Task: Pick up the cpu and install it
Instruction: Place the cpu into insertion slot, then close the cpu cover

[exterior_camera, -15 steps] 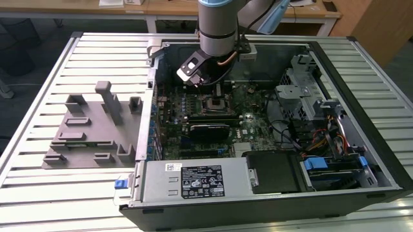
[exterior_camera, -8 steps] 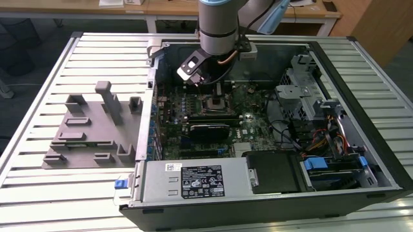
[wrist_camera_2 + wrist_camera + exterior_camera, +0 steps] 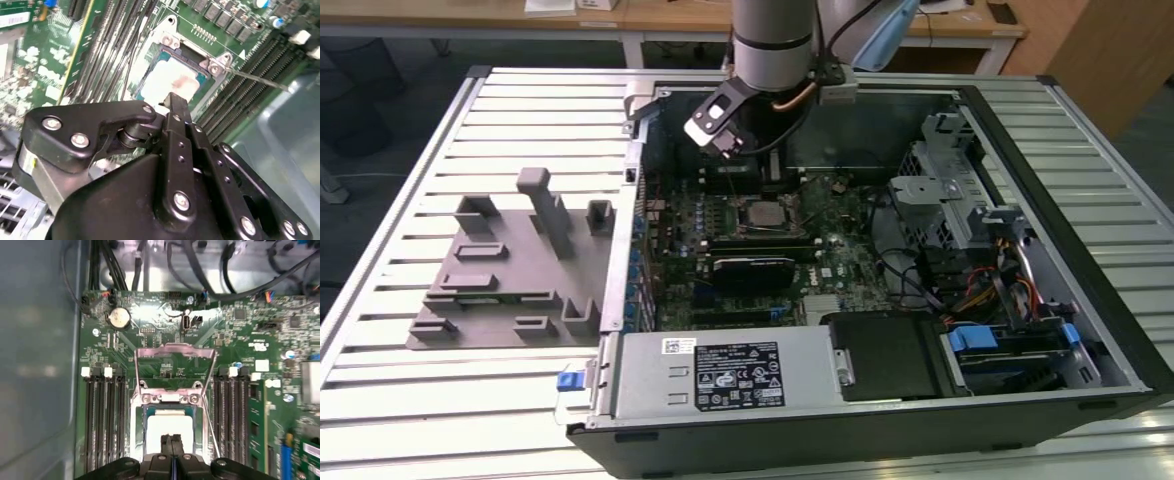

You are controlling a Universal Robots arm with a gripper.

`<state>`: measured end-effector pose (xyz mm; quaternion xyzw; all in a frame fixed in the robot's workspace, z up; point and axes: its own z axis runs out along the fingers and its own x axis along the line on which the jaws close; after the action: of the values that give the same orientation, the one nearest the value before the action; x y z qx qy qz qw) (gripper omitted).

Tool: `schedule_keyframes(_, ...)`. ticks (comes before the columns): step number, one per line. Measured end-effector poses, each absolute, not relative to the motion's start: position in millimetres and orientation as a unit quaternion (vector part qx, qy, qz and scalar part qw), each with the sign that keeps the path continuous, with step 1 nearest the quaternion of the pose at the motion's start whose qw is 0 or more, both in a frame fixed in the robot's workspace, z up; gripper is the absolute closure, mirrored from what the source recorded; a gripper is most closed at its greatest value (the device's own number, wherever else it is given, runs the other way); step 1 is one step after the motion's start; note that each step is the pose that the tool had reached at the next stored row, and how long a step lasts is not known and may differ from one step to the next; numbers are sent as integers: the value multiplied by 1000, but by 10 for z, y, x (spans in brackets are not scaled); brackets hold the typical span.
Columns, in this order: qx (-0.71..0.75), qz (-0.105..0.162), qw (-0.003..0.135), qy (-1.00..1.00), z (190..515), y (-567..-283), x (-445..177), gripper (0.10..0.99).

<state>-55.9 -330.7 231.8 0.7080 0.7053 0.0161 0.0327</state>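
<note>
Black hinged links and bright screw heads of the gripper (image 3: 172, 100) sit closest in the second wrist view. Its 2 fingers are pressed together with nothing between them, and the tips hang just above the cpu (image 3: 175, 80). That cpu lies flat in its socket, a pale silvery square with a thin rim. The metal retention frame (image 3: 175, 354) is flipped open beside it, and a thin lever rod (image 3: 255, 80) juts from a socket corner. Long dark memory slots (image 3: 105, 410) run along both sides of the socket, and a round shiny coin battery (image 3: 119, 317) sits further along the green motherboard (image 3: 841, 250).

From where I stand, the arm (image 3: 774, 40), a smooth grey cylinder, hangs over an open black computer case (image 3: 1107, 300) lying on its side. A silver power supply box (image 3: 720, 375) with a dark label fills the case's near edge, and coloured cables (image 3: 974, 290) bunch at the exterior view's right. The case rests on a table (image 3: 454, 420) of ribbed pale metal slats. A grey plastic fixture (image 3: 507, 270) with upright blocks lies on the exterior view's left, well apart from the cpu. Wooden desks (image 3: 667, 15) line the back of the room.
</note>
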Motion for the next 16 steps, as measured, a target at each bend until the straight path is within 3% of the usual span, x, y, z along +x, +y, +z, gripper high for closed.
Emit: schedule_keyframes(16,708,16,33,705,2394,-3307,-559,980)
